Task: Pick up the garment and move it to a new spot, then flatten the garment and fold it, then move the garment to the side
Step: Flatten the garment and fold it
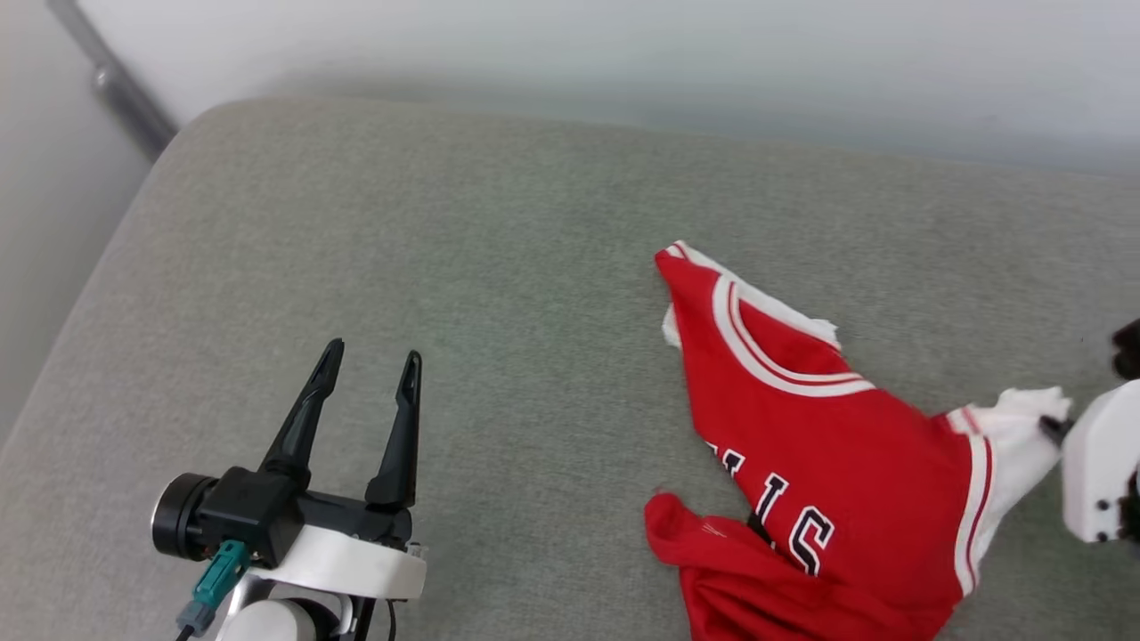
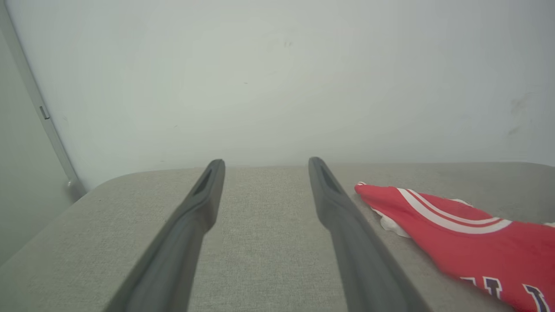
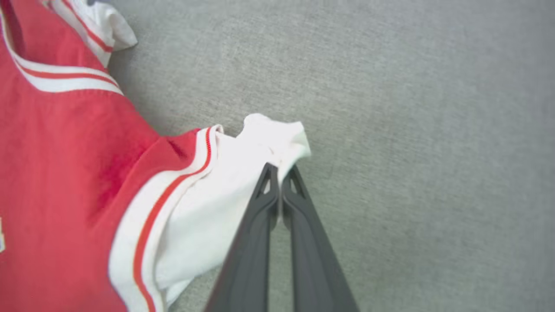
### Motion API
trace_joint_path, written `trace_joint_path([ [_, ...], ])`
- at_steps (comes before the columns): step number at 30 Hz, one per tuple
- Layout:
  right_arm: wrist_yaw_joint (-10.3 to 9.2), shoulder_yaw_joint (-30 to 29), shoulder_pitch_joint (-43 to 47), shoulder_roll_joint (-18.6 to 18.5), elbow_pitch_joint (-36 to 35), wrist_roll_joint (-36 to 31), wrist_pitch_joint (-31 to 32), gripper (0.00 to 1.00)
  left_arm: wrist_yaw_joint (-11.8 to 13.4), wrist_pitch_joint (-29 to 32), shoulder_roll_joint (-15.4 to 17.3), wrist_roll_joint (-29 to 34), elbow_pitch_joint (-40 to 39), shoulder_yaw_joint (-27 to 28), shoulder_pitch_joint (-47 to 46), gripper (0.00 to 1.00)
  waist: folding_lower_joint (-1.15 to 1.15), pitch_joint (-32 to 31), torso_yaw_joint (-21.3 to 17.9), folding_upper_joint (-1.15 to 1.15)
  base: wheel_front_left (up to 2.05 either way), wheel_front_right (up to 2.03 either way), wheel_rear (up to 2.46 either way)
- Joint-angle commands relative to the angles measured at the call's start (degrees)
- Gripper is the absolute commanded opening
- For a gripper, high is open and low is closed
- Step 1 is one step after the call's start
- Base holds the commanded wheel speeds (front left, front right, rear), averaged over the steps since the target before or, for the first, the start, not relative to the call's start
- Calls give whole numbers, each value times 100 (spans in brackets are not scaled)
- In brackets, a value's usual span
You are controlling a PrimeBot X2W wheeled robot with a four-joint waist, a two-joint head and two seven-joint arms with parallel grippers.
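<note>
The right gripper (image 3: 281,171) has its two dark fingers pressed together, and a bunched corner of the garment's white sleeve is pinched between the tips, so it grips the garment (image 3: 65,173). In the right wrist view the pinched white fabric puffs up just past the fingertips at 12 o'clock. The rest of the jersey spreads away from them toward 9 and 8 o'clock, first the white sleeve, then a white-and-red striped trim (image 3: 143,225), then the red body. In the head view this gripper sits at the frame's 3 o'clock edge, its fingertip touching the white corner, and the garment stretches from it toward 9 o'clock. The cloth lies crumpled on the grey cushion (image 1: 445,267), with a striped neck edge (image 1: 766,356) toward 9 to 10 o'clock of the gripper. The black, white-outlined letters (image 1: 802,525) lie toward 8 o'clock, and a rumpled red fold lies at the frame's bottom. The left gripper (image 1: 374,356) is at the head view's 7 o'clock with its fingers spread wide and nothing between them. It is well apart from the jersey, which lies at its 3 o'clock. In the left wrist view the red cloth shows at 4 o'clock, just beside the right-hand finger (image 2: 347,216), with the pale wall (image 2: 277,78) beyond the cushion at 12 o'clock.
</note>
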Motion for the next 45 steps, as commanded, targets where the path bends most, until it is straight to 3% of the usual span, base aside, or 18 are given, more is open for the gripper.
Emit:
trace_joint_path([
  [1, -6, -227, 45, -56, 19, 54, -38, 0, -10, -15, -13, 32, -16, 30, 65, 100, -1, -187, -298, 0, 0, 0, 0],
  [10, -5, -1499, 558, -219, 397, -431, -282, 0, -46, -14, -80, 8, -135, 74, -21, 100, -1, -113, -696, 0, 0, 0, 0],
  [15, -6, -1871, 870, 75, 543, -542, -503, 0, -46, -15, -74, 24, -108, 90, -56, 100, -1, -21, -825, 0, 0, 0, 0],
  [17, -6, -1852, 957, 210, 623, -619, -643, 32, -50, -15, -66, 24, -83, 84, -64, 100, -1, -11, -865, 0, 0, 0, 0],
  [18, -6, -1845, 970, 267, 640, -647, -747, 62, -52, -15, -59, 30, -68, 79, -72, 100, -1, -12, -885, 0, 0, 0, 0],
  [19, -6, -1878, 937, 351, 658, -654, -858, 100, -52, -15, -57, 32, -59, 81, -76, 100, -1, -15, -911, 0, 0, 0, 0],
  [26, -5, -1759, 649, 699, 292, -671, -2096, 100, -54, -15, -59, -198, 16, 56, -113, 100, -1, -131, -1112, 0, 0, 0, 0],
  [32, -5, -1558, 825, 1113, -515, -467, -3390, 100, -56, -14, 63, -427, 40, -89, -141, 100, -1, -233, -1315, 0, 0, 0, 0],
  [35, -6, -1330, 974, 1182, -1031, -748, -4193, 100, -56, 33, 137, -637, 218, -233, -168, 100, -1, -200, -1469, 0, 0, 0, 0],
  [38, -4, -1230, 1083, 1506, -1277, -783, -4633, 100, -57, 212, 199, -810, 297, -315, -276, 100, -1, -160, -1597, 0, 0, 0, 0],
  [42, -5, -1025, 1179, 1907, -1655, -897, -5187, 100, -57, 815, 488, -1088, 273, -525, -668, 100, -1, 5, -1867, 0, 0, 0, 0],
  [45, -5, -862, 1210, 2135, -1780, -955, -5395, 100, -57, 1512, 991, -1306, 163, -805, -1398, 100, -1, 207, -2154, 0, 0, 0, 0],
])
